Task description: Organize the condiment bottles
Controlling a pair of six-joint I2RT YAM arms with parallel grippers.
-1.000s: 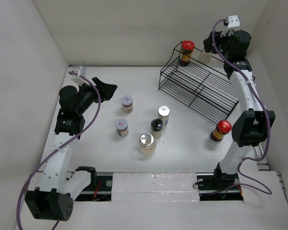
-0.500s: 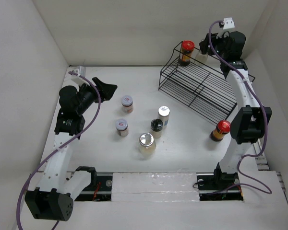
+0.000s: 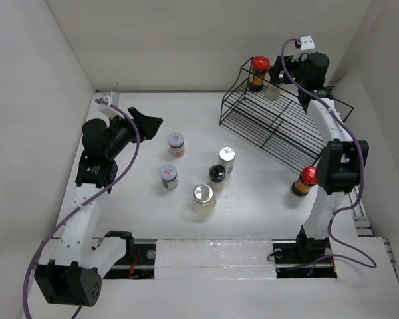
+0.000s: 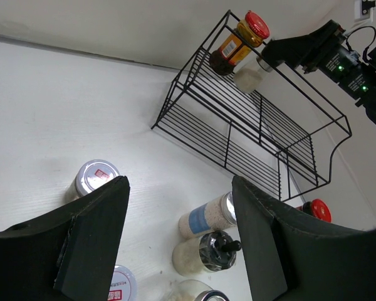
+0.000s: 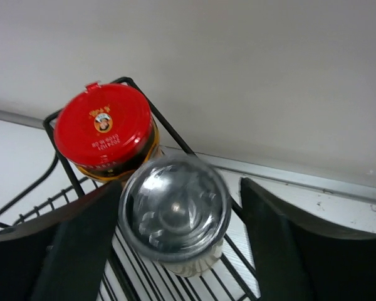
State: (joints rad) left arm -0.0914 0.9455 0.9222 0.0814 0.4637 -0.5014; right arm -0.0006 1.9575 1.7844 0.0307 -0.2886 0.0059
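Jar (image 5: pixel 174 213) stands between the right claw's (image 5: pixel 183 243) fingers (beside red-capped bottle (image 5: pixel 103 130)).

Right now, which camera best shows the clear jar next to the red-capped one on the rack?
The right wrist view: the clear jar is close and large, seen from above. The top view shows it small; the left wrist view, far off, side-on.

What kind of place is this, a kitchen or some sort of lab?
Most likely a robot test booth, not a kitchen: plain white walls box in a white table, two robot arms are bolted at its near edge, and spice jars with a black wire rack look like practice props.
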